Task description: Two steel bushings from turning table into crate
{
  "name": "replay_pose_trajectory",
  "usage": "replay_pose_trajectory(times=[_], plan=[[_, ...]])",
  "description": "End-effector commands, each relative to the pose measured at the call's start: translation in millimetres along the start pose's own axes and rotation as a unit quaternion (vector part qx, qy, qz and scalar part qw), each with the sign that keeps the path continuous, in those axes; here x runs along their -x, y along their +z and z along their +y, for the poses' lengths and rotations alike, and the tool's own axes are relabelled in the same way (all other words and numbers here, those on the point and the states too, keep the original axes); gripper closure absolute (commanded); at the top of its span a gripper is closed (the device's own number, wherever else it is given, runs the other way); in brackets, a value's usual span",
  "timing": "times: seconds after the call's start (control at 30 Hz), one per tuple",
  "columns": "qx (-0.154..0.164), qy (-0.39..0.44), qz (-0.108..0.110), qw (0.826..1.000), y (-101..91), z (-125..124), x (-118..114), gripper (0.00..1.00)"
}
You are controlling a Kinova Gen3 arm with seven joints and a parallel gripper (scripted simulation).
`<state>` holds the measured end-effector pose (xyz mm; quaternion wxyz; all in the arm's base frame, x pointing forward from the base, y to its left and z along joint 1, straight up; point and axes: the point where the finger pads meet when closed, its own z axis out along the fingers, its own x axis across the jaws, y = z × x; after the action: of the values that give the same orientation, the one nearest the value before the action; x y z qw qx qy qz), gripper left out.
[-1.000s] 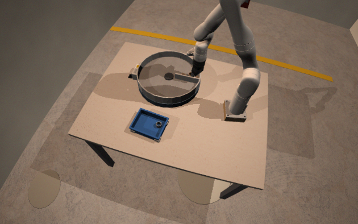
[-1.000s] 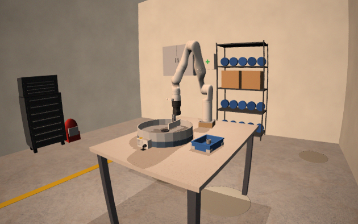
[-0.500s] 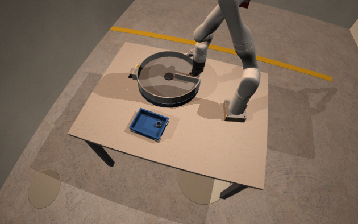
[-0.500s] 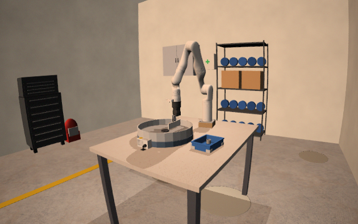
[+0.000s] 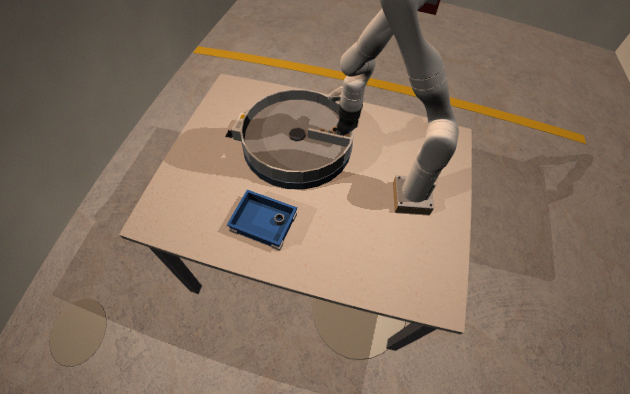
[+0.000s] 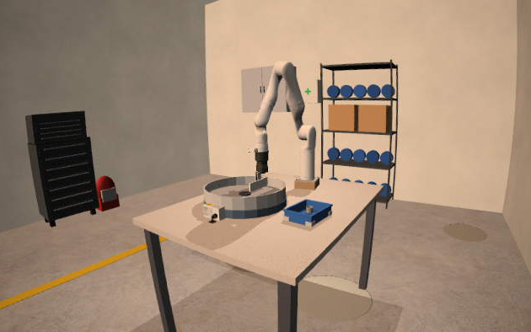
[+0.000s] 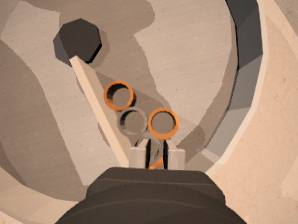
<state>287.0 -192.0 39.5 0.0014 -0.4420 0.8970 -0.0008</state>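
Steel bushings: one (image 7: 133, 121) beside two orange ones (image 7: 120, 95) on the turning table (image 5: 265, 170), one (image 5: 279, 218) in the crate (image 5: 245, 220). My pincer (image 7: 156, 156) stands partly spread, holding nothing.

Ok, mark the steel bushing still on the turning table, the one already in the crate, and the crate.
Steel bushing on the turning table (image 7: 133, 121), wrist view, its grey ring.
Steel bushing in the crate (image 5: 279, 218), top view, its rim.
Crate (image 5: 237, 210), top view, left wall.

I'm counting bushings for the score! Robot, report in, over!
End effector partly open above turning table, holding nothing. One steel bushing in crate. Second steel bushing by divider, crowded by two orange bushings.
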Motion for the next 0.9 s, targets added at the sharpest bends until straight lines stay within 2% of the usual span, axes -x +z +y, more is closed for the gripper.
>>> replay_pose_trajectory(times=[0.0, 0.87], plan=[[0.000, 0.000, 0.000, 1.000, -0.2, -0.3, -0.1, 0.60], [0.000, 0.000, 0.000, 1.000, 13.4, -0.3, -0.2, 0.60]])
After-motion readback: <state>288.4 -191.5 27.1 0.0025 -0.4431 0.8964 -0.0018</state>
